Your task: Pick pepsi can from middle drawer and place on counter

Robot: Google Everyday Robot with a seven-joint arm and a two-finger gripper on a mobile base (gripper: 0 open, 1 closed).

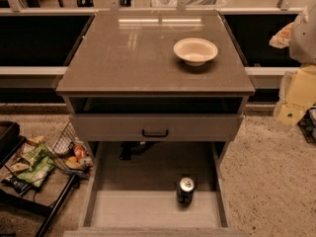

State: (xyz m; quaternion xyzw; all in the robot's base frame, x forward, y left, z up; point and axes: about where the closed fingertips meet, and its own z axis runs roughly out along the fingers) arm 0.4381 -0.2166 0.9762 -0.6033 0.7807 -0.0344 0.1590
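Observation:
The pepsi can stands upright in the open middle drawer, right of centre, showing its silver top and dark-blue body. The drawer is pulled out toward me at the bottom of the grey cabinet. The counter is the glossy grey-brown top above it. My gripper is a pale white and yellow shape at the right edge of the view. It is beside the cabinet's right side, apart from it, and far up and right of the can. It holds nothing that I can see.
A white bowl sits on the counter at the back right. A grey drawer front with a small black handle is above the open drawer. A black wire rack with snack bags stands at the lower left on speckled floor.

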